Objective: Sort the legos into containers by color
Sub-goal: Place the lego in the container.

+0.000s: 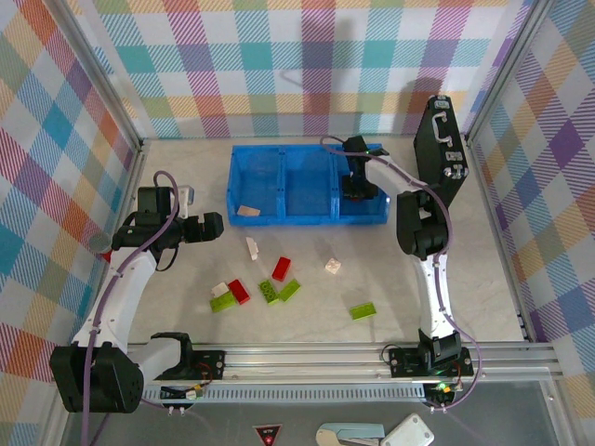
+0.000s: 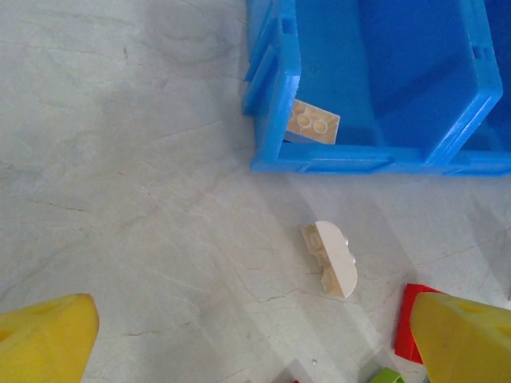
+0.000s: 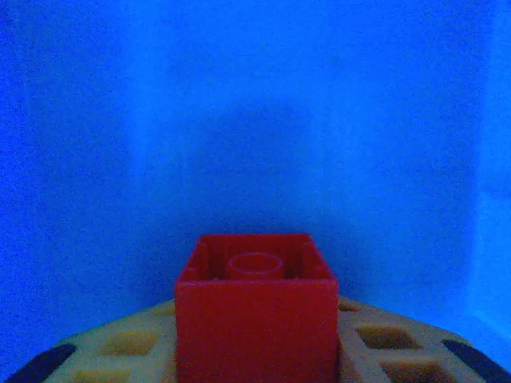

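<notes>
Pale marbled tabletop (image 1: 521, 279) is enclosed by plaid walls. The right arm is bent at the elbow and reached forward, with the wrist pitched down so that the right gripper (image 1: 358, 189) is sunk into the rightmost compartment of the blue tray (image 1: 279, 219). A red brick (image 3: 255, 311) is clamped between its fingers, with blue plastic close ahead. The left arm is folded, and the left gripper (image 1: 212, 228) is held above the table with its fingers (image 2: 48, 339) spread wide and nothing gripped. A cream brick (image 2: 331, 259) is seen just ahead of it on the table. A cream piece (image 2: 313, 121) is lodged beyond, in the tray's nearest corner.
</notes>
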`<state>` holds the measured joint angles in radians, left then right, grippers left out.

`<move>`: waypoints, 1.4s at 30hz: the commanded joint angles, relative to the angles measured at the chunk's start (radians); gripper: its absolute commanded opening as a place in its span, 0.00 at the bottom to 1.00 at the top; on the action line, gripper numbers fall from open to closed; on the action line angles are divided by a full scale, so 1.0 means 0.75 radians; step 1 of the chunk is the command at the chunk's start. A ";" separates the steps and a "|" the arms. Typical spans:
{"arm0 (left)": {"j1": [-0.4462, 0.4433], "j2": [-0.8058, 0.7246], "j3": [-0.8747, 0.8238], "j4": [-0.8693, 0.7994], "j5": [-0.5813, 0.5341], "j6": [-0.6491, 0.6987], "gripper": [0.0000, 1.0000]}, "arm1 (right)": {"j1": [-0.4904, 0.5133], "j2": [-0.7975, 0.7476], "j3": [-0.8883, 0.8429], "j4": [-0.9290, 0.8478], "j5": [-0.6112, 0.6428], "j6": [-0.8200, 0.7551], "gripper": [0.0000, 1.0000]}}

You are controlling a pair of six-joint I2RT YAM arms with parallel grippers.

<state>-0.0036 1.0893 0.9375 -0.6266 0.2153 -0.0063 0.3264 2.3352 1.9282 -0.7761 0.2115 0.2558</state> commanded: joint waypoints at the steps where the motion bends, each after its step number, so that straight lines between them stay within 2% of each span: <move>1: 0.019 -0.019 0.008 -0.013 -0.011 0.019 1.00 | -0.014 0.053 0.025 -0.033 0.026 -0.020 0.42; 15: 0.019 -0.025 0.008 -0.014 -0.009 0.020 1.00 | -0.014 0.046 0.124 -0.113 0.011 -0.037 0.49; 29: 0.019 -0.047 0.003 -0.012 -0.011 0.019 1.00 | -0.012 -0.050 0.225 -0.226 -0.017 -0.026 0.49; 36: 0.019 -0.053 0.003 -0.011 -0.009 0.018 1.00 | -0.009 -0.150 0.173 -0.272 -0.036 -0.014 0.49; 42: 0.019 -0.054 0.003 -0.011 -0.005 0.017 1.00 | 0.011 -0.300 -0.014 -0.252 -0.049 0.002 0.49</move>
<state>-0.0036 1.0695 0.9375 -0.6266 0.2157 -0.0063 0.3271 2.1811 1.9659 -0.9428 0.1913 0.2466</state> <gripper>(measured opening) 0.997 0.491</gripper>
